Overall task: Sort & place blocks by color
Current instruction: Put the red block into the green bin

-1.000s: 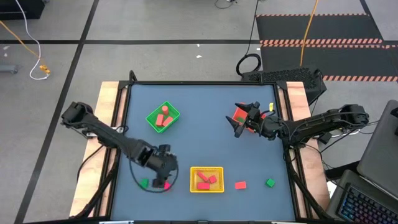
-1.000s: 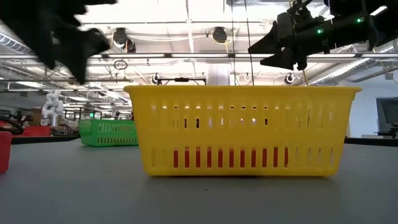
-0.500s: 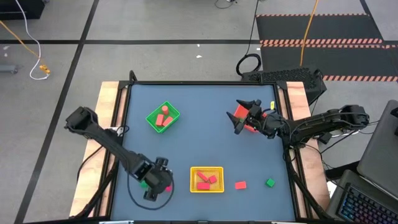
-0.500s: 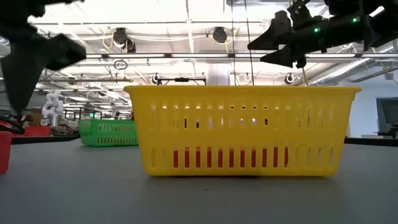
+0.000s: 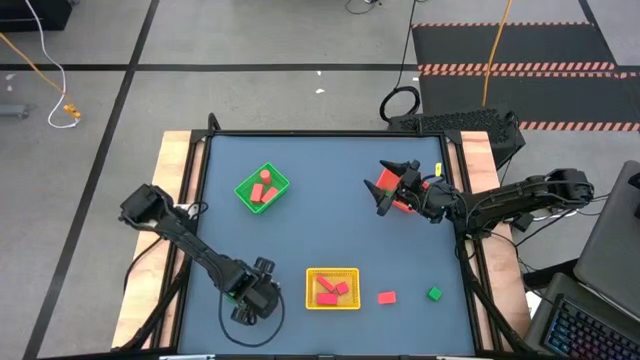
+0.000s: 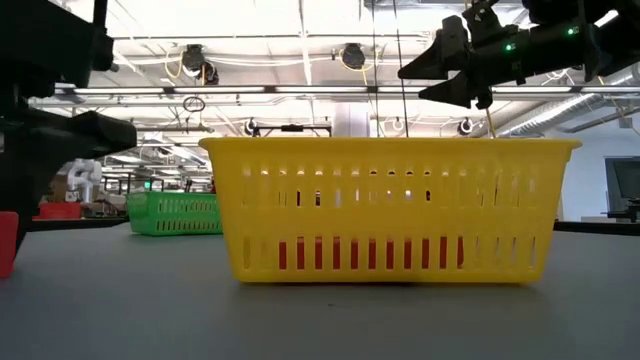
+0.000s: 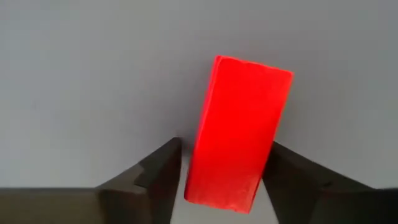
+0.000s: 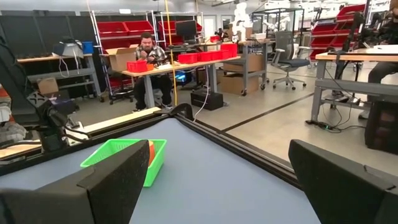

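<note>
A red block (image 7: 239,127) lies on the grey counter (image 5: 320,210) right between the left gripper's (image 7: 221,171) two dark fingers (image 7: 155,177), which stand apart on either side of it: the jaws are spread, not yet clenched on it. Seen from above, that left gripper (image 5: 252,297) is down at the near left part of the counter, just left of the yellow tray (image 5: 332,288), and it covers the block from that angle.

Inside the yellow tray sit a couple of reddish blocks (image 5: 331,291) (their red also shows through the slots of the basket wall in the low view (image 6: 385,255)). To its right, loose on the counter, lie a salmon block (image 5: 387,297) and, a little farther right, a green block (image 5: 434,294), apart from each other. Over at the far left, the green tray (image 5: 263,188) holds two or three red pieces (image 5: 262,190).

The right gripper (image 5: 385,190) hangs above the far right part of the counter, over the red tray (image 5: 388,186), its fingers (image 8: 112,186) spread wide with nothing between them. Its own camera looks across the counter to the green tray (image 8: 124,158) and on into the room, where a person (image 8: 148,56) sits at a desk among red bins.
</note>
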Available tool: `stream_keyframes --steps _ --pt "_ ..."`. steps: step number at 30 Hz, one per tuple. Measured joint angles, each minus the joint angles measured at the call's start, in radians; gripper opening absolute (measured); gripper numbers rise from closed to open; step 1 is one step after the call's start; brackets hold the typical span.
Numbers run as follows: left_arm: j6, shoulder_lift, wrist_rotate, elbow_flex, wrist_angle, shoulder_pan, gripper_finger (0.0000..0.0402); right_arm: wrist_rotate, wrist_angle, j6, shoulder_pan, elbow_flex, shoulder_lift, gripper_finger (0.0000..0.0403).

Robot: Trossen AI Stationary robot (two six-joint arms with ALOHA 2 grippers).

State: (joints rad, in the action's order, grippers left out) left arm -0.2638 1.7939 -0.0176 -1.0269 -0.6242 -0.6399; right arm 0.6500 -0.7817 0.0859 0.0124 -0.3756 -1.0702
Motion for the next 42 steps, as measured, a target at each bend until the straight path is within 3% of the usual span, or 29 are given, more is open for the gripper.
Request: stream_keyframes --steps 4,11,17,27,37,39,42 --pt "0.021 -0.020 -0.001 0.004 0.003 0.013 0.0126 0.001 0.003 -0.001 0.000 0.000 0.000 0.0377" --pt "0.035 -0.153 -0.064 0.007 0.018 0.061 0.0127 0.002 0.003 -0.004 0.000 0.000 0.000 0.0377" --pt "0.082 -0.256 -0.122 0.005 0.199 0.126 0.0127 0.003 0.000 -0.011 0.000 0.000 0.000 0.0377" --pt "0.131 -0.187 -0.145 0.004 0.490 0.220 0.0127 0.003 0.000 -0.012 -0.001 0.000 0.000 0.0377" --pt "0.151 -0.101 -0.095 0.004 0.576 0.238 0.0127 0.003 0.000 -0.019 -0.014 0.000 0.000 0.0377" --pt "0.141 -0.102 -0.094 0.005 0.581 0.238 0.0153 0.003 0.008 -0.014 -0.019 0.000 0.000 0.0377" --pt "0.120 -0.103 -0.093 0.004 0.589 0.243 0.0234 0.003 0.007 -0.004 -0.020 0.000 0.000 0.0377"
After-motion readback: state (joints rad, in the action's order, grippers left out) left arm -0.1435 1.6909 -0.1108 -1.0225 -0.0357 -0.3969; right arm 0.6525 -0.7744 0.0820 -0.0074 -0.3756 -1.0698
